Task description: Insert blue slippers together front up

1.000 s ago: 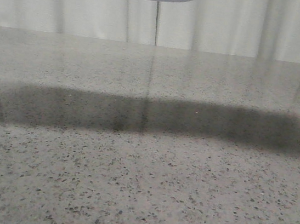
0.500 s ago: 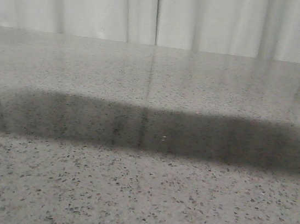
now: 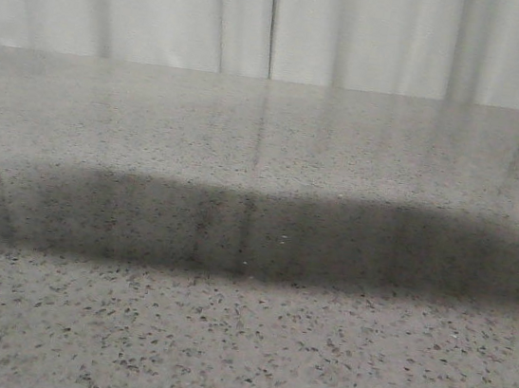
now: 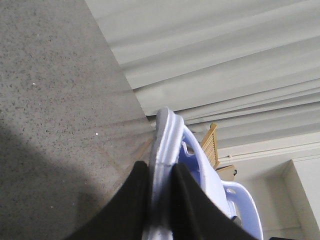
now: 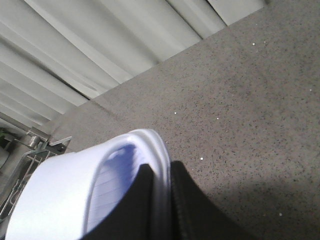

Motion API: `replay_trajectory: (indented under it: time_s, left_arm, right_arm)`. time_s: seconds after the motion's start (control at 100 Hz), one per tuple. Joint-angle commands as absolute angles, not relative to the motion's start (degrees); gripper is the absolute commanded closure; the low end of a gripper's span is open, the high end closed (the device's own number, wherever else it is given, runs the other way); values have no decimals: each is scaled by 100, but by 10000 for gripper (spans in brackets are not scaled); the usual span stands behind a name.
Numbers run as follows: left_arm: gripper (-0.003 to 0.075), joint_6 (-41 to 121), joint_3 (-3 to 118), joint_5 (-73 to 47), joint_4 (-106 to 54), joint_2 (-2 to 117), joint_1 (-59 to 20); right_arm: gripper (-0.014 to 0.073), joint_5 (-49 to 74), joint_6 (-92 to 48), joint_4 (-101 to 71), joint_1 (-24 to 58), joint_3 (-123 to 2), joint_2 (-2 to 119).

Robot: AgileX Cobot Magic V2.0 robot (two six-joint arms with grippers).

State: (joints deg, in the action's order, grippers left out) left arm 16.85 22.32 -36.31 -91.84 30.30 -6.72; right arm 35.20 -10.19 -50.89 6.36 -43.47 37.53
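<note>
Judging by their look, the blue slippers are light, springy foam. One slipper (image 4: 167, 140) is pinched at its sole edge by the left gripper (image 4: 161, 200), the other slipper (image 5: 80, 195) likewise by the right gripper (image 5: 161, 205), both above the speckled table (image 3: 240, 345). Rim grips suit.

You see a table (image 3: 240, 345) of speckled grey stone, polished enough to mirror the pleated cloth curtain (image 3: 376, 37) behind it. The blue slippers (image 4: 167, 145) look like smooth matt foam with a ribbed footbed. The claw fingers (image 4: 127, 210) are matt black.
</note>
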Motion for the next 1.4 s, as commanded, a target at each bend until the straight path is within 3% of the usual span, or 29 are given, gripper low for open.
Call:
replay_trajectory:
  time_s: [0.0, 0.32, 0.95, 1.39]
  left_arm:
    - [705, 1606, 2439, -3961, -9771, 3077, -655]
    - [705, 1477, 2439, -4069, -9976, 3077, -655]
    - [705, 1451, 2439, -4448, -10662, 3077, -655]
    - [705, 1451, 2439, -4615, -10662, 3077, -655]
  right_arm:
    - [685, 3348, -1372, -5618, 612, -4555, 3816]
    - [685, 3331, -1487, -6075, 612, -4364, 3816]
    - [685, 3562, -3837, -9021, 612, -3440, 3816]
    - [685, 4622, -4620, -9784, 612, -3419, 4484]
